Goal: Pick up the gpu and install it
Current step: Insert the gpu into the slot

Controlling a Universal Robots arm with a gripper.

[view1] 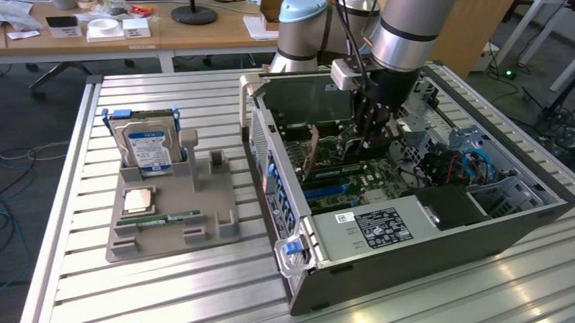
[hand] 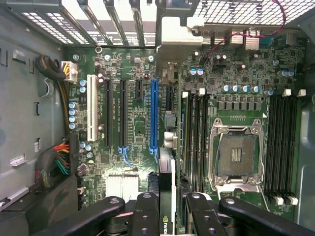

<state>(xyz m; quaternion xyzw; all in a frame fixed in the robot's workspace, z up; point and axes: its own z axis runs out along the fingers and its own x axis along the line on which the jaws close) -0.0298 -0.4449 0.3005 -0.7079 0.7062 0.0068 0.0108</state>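
My gripper (view1: 375, 138) reaches down into the open computer case (view1: 404, 235), over the motherboard. In the wrist view the gripper (hand: 170, 219) is shut on the gpu (hand: 167, 172), a thin card seen edge-on with a green logo on its black side. One black finger (hand: 145, 216) presses each face of the card. The card hangs above the motherboard (hand: 138, 137), apart from it, its lower edge close to the long blue slot (hand: 153, 113) and slightly to one side of it.
A grey holder (view1: 171, 232) at the exterior view's left carries a hard drive (view1: 148, 148), a processor chip (view1: 137, 200) and a green memory stick (view1: 161, 219). Inside the case are an empty processor socket (hand: 236, 155), black memory slots (hand: 194, 132) and cable bundles (hand: 56, 167).
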